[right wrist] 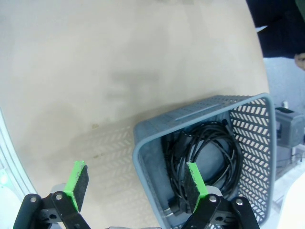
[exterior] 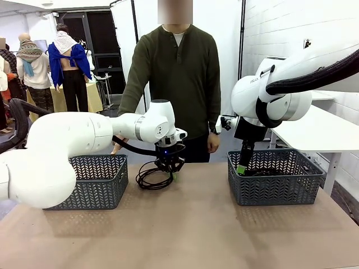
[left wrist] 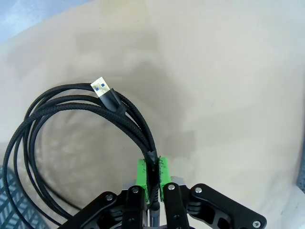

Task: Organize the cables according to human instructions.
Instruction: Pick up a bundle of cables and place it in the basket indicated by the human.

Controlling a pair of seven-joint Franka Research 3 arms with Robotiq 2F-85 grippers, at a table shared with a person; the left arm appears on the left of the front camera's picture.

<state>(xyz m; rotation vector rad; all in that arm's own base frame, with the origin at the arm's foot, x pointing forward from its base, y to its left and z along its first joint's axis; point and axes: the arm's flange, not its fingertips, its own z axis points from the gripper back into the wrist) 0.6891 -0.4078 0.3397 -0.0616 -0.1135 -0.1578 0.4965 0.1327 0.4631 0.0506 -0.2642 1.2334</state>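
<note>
Brown tabletop [exterior: 196, 235] spreads bare nearest the camera. Just beyond it, between the baskets, the left gripper [left wrist: 152, 174] pinches a strand of the coiled cable [left wrist: 71, 119], pads closed on it, probably so the loops can lift as one bundle. Right of that coil, the right gripper [right wrist: 136, 188] hangs spread above the right basket [right wrist: 143, 138], where other cables [right wrist: 209, 152] lie. Left of the coil stands the left basket [exterior: 95, 179]. Behind the coil stands the human [exterior: 174, 78], one arm out toward the left basket, the other down.
</note>
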